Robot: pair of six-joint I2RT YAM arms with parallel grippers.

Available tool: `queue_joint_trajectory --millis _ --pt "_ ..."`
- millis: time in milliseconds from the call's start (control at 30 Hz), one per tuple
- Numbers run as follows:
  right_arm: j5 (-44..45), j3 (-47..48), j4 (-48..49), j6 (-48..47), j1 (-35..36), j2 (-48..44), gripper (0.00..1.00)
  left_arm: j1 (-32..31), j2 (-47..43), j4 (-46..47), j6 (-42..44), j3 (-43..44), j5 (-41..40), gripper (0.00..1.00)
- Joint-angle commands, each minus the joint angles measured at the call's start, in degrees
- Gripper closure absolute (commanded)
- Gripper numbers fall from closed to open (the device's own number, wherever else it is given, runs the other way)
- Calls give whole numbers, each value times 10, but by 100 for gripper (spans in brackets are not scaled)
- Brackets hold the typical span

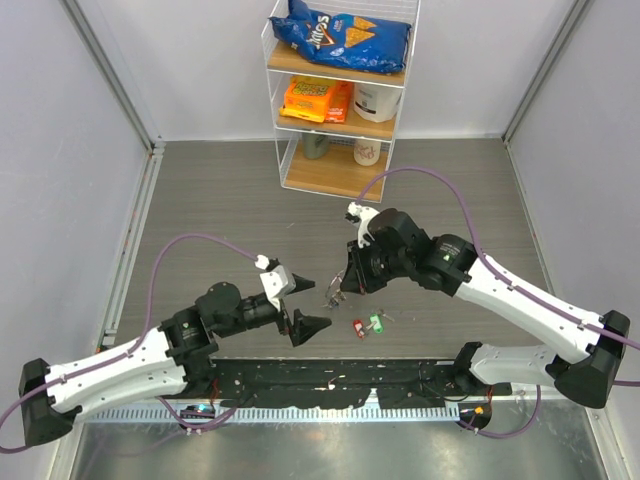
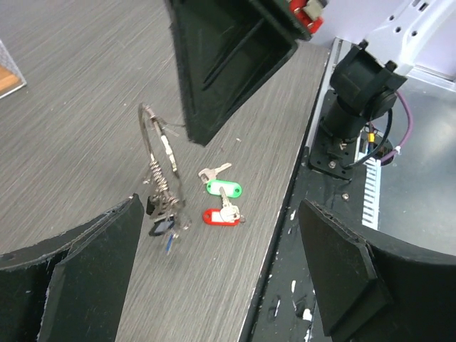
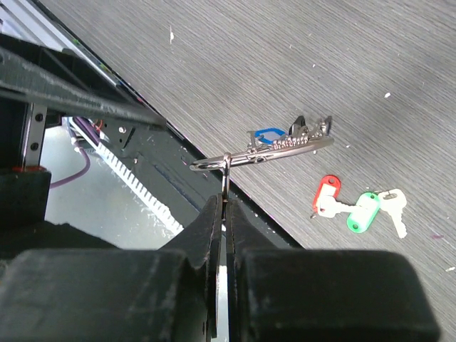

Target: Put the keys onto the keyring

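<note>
Keyring (image 3: 265,149) is pinched at one end by the right end effector (image 3: 225,203), fingers pressed together on the thin wire. The ring stands on edge, roughly upright. Its low end hangs in the air, well above the table (image 1: 220,200). Blue key (image 3: 267,135) sits at that low end and looks already threaded on.

Holding the ring upright probably presents the loop side-on to the other arm, so that arm can take hold of it.

Left end effector (image 1: 303,303) is spread wide with nothing between its fingers (image 2: 85,271). It hovers near the ring, pointed at the ring.

Red key (image 2: 219,216) and green key (image 2: 223,189) lie flat on the table just beside the ring, close to the front edge. They touch or overlap, and neither is on the ring yet.

Judgement: one key on, the others left. The step in hand looks like the left arm lining up to take hold of the ring. That needs a grip on the ring hanging in the air.

Risks: the ring may swivel in the right grip if pushed.

Shelf (image 1: 340,100) with snack bags stands at the back, well apart and not involved.
</note>
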Motion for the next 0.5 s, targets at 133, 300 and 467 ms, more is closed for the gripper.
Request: queue_joint_trajectory --millis 133,300,467 --pt "10 54 -2 31 14 -10 94 -49 53 47 48 55 -67 2" --pt "-4 63 -4 35 30 -5 94 -71 88 63 78 64 -123 2" --pt "-6 78 -16 35 49 -8 94 -88 101 89 97 62 -159 2"
